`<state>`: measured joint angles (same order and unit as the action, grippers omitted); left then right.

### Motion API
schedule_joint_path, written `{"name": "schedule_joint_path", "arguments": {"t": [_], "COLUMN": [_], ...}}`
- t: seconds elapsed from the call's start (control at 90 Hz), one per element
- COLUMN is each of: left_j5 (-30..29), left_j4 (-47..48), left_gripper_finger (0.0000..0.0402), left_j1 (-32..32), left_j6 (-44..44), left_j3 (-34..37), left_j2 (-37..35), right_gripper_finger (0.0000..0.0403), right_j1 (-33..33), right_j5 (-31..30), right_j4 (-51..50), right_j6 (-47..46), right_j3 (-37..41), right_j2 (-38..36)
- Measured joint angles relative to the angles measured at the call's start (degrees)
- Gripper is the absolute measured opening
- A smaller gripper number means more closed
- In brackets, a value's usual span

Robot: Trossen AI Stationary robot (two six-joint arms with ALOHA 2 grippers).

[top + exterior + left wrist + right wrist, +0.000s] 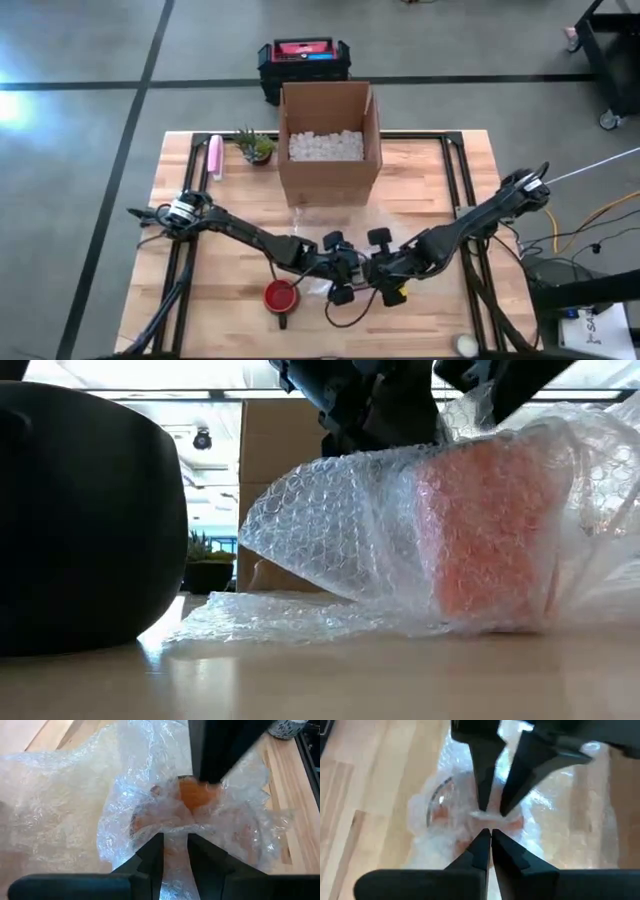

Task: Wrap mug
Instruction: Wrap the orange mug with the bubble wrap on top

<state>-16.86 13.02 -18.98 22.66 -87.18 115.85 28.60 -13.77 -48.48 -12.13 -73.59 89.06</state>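
**Both grippers pinch bubble wrap over the mug**

The two arms meet near the middle of the table [420, 160], toward its front edge. Under them lies a sheet of bubble wrap [330, 520] bunched around an orange mug [490, 530], which shows through the film in the low view and stands on the tabletop.

The left gripper [175, 851] has its fingers drawn nearly together, a narrow strip of wrap held between them, just above the mug's orange body. The right gripper [490, 837] has its fingertips pressed tip to tip on a fold of wrap over the mug; the left arm's fingers stand just across from it, their tips also on the film.

A red mug [281, 297] sits just beside the left arm, close to the front edge. A cardboard box [330, 145] filled with white packing peanuts stands at the back edge, centre. A small plant [256, 146] and a pink tube [215, 157] lie to the box's left near the back left corner.
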Motion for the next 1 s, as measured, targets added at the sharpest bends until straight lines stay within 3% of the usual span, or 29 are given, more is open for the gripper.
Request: {"name": "schedule_joint_path", "arguments": {"t": [0.311,0.511,0.756,1.0], "left_j5": [0.0,0.0,0.0,0.0], "left_j4": [-0.1,-0.2,-0.5,-1.2], "left_gripper_finger": [0.0075,0.0075,0.0075,0.0075], "left_j1": [0.0,0.0,0.0,0.0], "left_j6": [0.3,0.4,0.4,0.4], "left_j3": [0.0,0.0,0.0,0.0], "left_j2": [0.0,0.0,0.0,0.0], "right_gripper_finger": [0.0002,0.0002,0.0002,0.0002], "right_j1": [0.4,3.0,7.8,9.2], "right_j5": [0.2,0.3,0.3,0.2], "right_j4": [-10.2,-13.2,-2.2,13.7], "right_j6": [-6.6,-13.1,-21.0,-18.0], "right_j3": [1.0,8.6,22.8,28.8], "right_j2": [-6.0,-12.4,-19.8,-18.8]}}
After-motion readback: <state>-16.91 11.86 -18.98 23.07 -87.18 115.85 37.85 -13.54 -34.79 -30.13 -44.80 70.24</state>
